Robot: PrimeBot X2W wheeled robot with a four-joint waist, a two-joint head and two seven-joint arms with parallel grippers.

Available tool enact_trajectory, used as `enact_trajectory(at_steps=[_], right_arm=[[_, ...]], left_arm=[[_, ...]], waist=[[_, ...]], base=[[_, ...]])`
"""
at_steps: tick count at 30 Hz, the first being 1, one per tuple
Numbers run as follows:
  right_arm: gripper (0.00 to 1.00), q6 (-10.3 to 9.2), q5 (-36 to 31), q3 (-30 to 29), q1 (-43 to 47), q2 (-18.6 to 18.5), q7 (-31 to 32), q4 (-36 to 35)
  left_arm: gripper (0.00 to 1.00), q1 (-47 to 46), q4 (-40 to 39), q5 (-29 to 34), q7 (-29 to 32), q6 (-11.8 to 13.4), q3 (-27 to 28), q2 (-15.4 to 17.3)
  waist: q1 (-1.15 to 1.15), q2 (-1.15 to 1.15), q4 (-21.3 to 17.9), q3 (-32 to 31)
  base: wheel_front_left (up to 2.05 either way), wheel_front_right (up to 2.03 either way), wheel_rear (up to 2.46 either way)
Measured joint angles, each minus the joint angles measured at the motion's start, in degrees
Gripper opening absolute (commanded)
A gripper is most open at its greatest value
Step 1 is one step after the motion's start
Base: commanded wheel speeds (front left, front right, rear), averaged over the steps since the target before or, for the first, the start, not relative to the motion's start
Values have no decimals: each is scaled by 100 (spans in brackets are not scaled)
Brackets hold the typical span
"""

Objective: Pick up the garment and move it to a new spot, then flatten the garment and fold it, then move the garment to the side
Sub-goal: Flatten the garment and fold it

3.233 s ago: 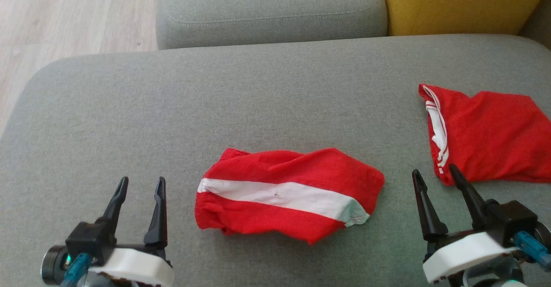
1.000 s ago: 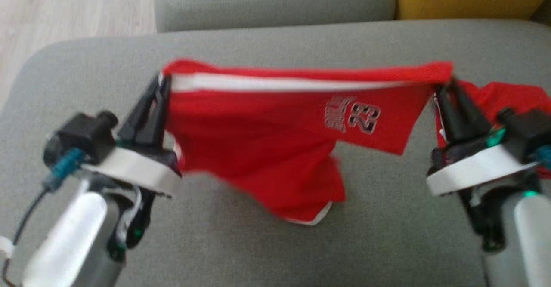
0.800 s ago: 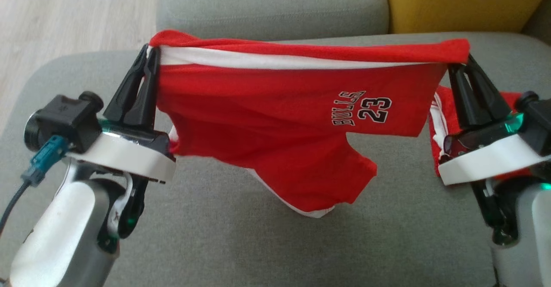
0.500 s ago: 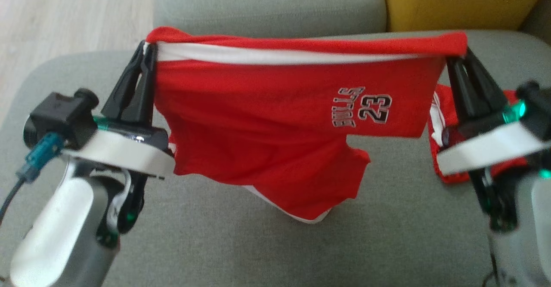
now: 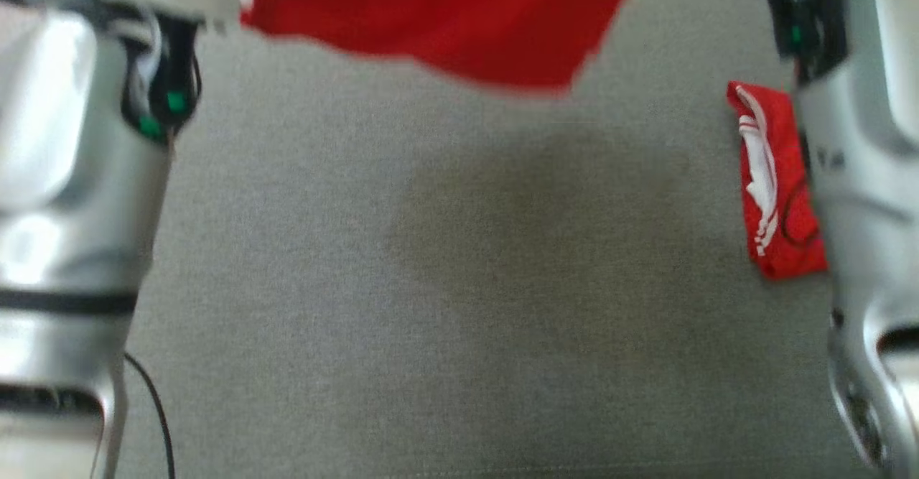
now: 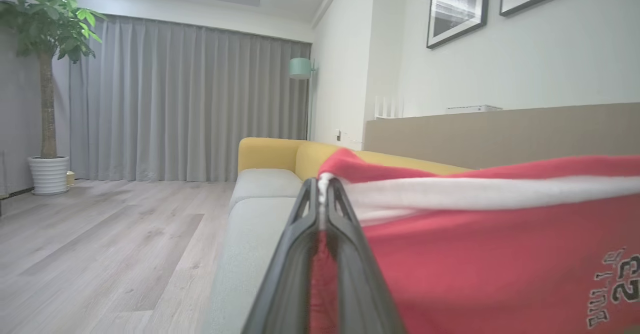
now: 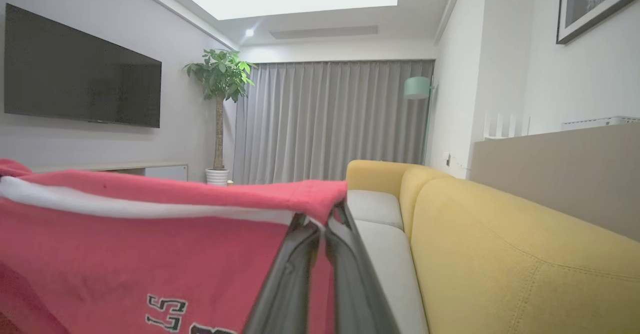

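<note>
In the head view the left forearm (image 5: 64, 177) fills the left edge, a cable (image 5: 154, 407) trailing below it. The garment (image 5: 445, 19), red and blurred, hangs across the top above the grey seat (image 5: 431, 285). Further right a second garment (image 5: 779, 192), red with white stripes, lies on the seat, its right part hidden behind the right forearm (image 5: 861, 177).

The left wrist view has a plant (image 6: 45, 73) on the wood floor (image 6: 100, 244) at the left, then a curtain (image 6: 190, 103). Next comes the left end effector (image 6: 321, 186), pressed together on the garment's corner at its white band. The cloth stretches off to the right and covers part of the yellow cushions (image 6: 270, 153).

In the right wrist view a TV (image 7: 80, 68) hangs at the left and the garment spans the lower left. The right end effector (image 7: 322, 219) pinches its other corner, with the yellow cushions to the right
</note>
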Motion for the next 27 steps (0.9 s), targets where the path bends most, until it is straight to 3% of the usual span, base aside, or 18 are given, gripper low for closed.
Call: enact_trajectory(at_steps=[2,3,9,14,22,27], right_arm=[[0,0,-4,65,-447,82,-222,644],[0,0,-2,120,-751,177,-318,1315],[0,0,356,434,-860,361,-397,3123],[0,0,1260,1184,-502,363,-460,3546],[0,0,1997,1778,738,368,-866,3734],[0,0,1828,1846,1465,371,-1256,3734]], left_arm=[[0,-426,572,34,-60,-89,29,-122],[0,-738,1205,49,-100,-204,27,-242],[0,-887,3192,-83,-90,-499,-15,-702],[0,-695,4244,-360,-24,-689,9,-988],[0,65,4458,-408,-102,-869,-134,-1077],[0,1178,3316,-287,-108,-887,-84,-972]], waist=[[0,0,19,109],[0,0,33,197],[0,0,32,460],[0,0,11,711],[-1,0,-41,798],[-1,0,-84,553]], base=[[0,0,0],[0,0,0],[0,0,0],[0,0,0],[0,0,0],[0,0,0]])
